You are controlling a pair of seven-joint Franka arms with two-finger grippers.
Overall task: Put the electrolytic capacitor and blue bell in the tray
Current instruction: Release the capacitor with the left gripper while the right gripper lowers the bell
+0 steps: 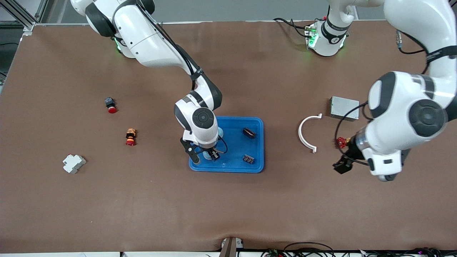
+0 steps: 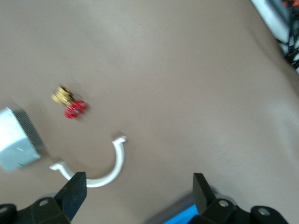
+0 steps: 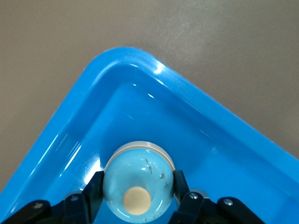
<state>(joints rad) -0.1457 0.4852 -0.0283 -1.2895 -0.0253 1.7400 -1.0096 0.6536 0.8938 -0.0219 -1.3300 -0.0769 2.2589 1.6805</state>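
Note:
The bright-blue tray (image 1: pixel 228 170) lies mid-table. My right gripper (image 1: pixel 206 154) is down in the tray's corner toward the right arm's end, nearer the front camera. In the right wrist view, the right gripper (image 3: pixel 138 186) is shut on the pale blue bell (image 3: pixel 140 165), one finger on each side, above the tray's floor by the rim (image 3: pixel 117 58). Two small dark parts (image 1: pixel 249 132) (image 1: pixel 249 159) lie in the tray; I cannot tell which is the capacitor. My left gripper (image 1: pixel 344 165) (image 2: pixel 139 191) is open and empty over bare table.
A white half-ring (image 1: pixel 307 132) (image 2: pixel 100 168), a red-handled brass valve (image 1: pixel 341 142) (image 2: pixel 70 103) and a grey box (image 1: pixel 344 108) (image 2: pixel 16 140) lie toward the left arm's end. Two red-capped buttons (image 1: pixel 110 105) (image 1: pixel 130 137) and a white block (image 1: pixel 74 163) lie toward the right arm's end.

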